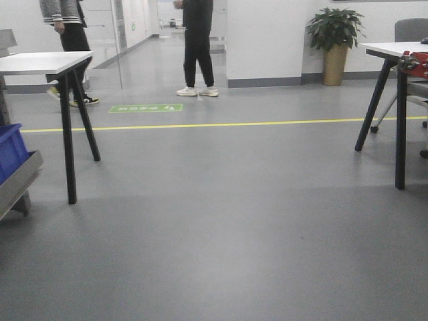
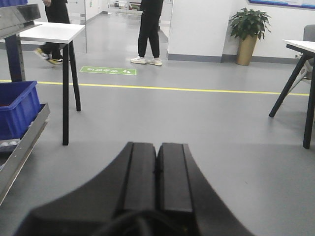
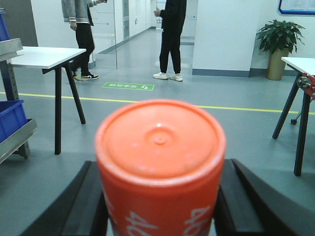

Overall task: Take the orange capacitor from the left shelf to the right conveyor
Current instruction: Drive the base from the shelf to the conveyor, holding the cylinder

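Clamping orange capacitor [image 3: 160, 147] in right tool [image 3: 162, 201], already clear of left shelf [image 3: 18, 138]; holding left tool [image 2: 156, 172] pressed together, empty; facing open floor [image 1: 221, 234], delivering to right conveyor not yet done.

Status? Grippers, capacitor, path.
Left gripper shut, empty. Right gripper shut on capacitor. Floor ahead open.

1. The orange capacitor [image 3: 160, 142] looked like smooth plastic, with a faint sheen on its top and white printed lettering.
2. The right gripper [image 3: 161, 164] had matt black, plastic-looking fingers [image 3: 83, 206].
3. The left gripper [image 2: 156, 147] was the same matt black.
4. The left shelf [image 2: 22, 142] was brushed metal, dully reflective.
5. The blue bin [image 2: 17, 105] was glossy plastic.
6. The floor [image 1: 234, 221] was smooth grey with a soft sheen.
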Controlling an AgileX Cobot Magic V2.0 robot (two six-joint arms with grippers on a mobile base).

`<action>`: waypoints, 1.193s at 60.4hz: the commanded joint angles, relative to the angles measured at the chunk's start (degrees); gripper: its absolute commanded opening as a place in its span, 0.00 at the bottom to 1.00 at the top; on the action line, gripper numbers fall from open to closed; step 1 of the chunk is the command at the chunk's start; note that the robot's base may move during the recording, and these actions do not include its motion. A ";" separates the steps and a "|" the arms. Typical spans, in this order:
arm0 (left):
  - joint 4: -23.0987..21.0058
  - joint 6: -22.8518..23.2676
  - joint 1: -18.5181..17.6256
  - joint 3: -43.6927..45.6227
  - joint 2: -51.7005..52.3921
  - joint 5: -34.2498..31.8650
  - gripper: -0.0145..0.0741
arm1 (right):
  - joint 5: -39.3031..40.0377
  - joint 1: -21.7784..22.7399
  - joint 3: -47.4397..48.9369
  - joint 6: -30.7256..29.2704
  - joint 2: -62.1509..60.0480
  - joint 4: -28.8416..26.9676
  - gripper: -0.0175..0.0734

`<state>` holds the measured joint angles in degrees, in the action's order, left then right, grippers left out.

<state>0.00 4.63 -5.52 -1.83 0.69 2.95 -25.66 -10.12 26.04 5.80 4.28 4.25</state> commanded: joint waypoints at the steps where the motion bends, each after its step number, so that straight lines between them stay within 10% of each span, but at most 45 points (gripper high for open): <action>1: 0.00 0.08 0.11 0.30 1.12 -5.12 0.05 | 5.15 0.37 1.54 -0.15 0.72 0.65 0.41; 72: 0.00 0.08 0.11 0.30 1.12 -5.12 0.05 | 5.15 0.37 1.54 -0.15 0.72 0.65 0.41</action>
<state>0.00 4.63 -5.52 -1.83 0.69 2.95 -25.66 -10.12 26.04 5.80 4.28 4.25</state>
